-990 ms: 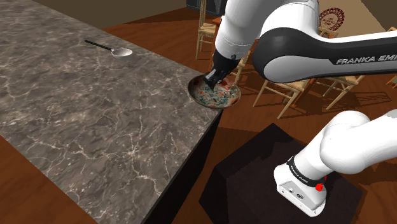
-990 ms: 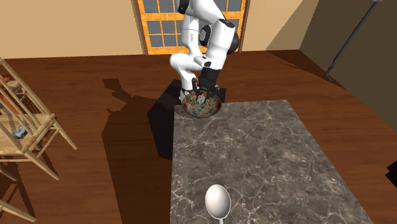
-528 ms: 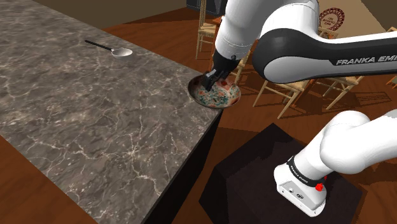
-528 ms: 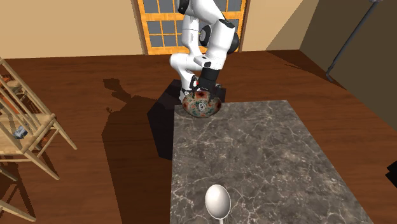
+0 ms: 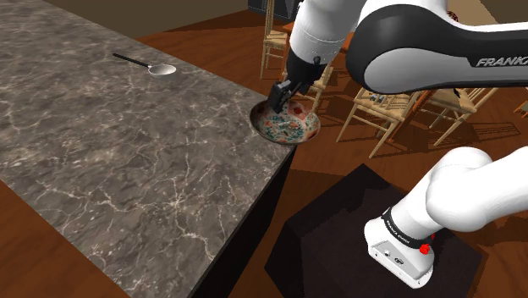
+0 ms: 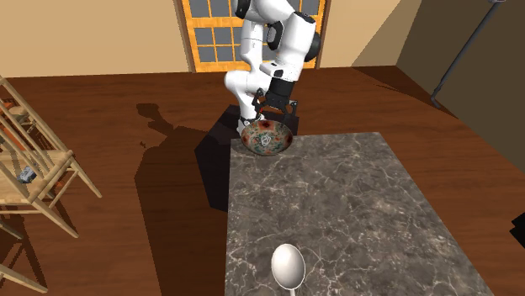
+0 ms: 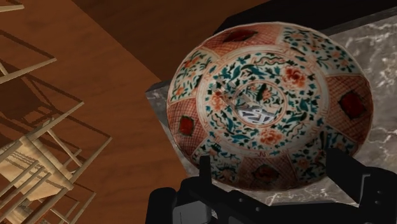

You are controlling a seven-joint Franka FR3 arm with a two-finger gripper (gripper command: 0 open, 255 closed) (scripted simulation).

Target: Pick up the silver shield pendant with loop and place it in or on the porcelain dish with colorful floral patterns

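Observation:
The floral porcelain dish (image 7: 267,108) sits at the corner of the dark marble counter (image 5: 127,152), its rim reaching past the counter's edge. A small silver shield pendant (image 7: 257,114) lies loose in the dish's centre. My gripper (image 7: 277,175) hangs a little above the dish with its black fingers (image 7: 347,172) wide apart and nothing between them. In the shoulder view the gripper (image 5: 279,97) is just over the dish (image 5: 288,129). From the second exterior view the gripper (image 6: 273,109) stands above the dish (image 6: 267,137), with the pendant (image 6: 267,140) a pale spot inside.
A metal spoon (image 5: 152,67) lies far along the counter, also large in the second exterior view as the spoon (image 6: 288,266). Wooden chairs (image 5: 376,110) stand on the floor beyond the counter corner. The dark stand (image 5: 364,245) is beside the counter's end.
The fingers have opened from shut and let the pendant go into the dish. The gripper has since risen a little above the dish.

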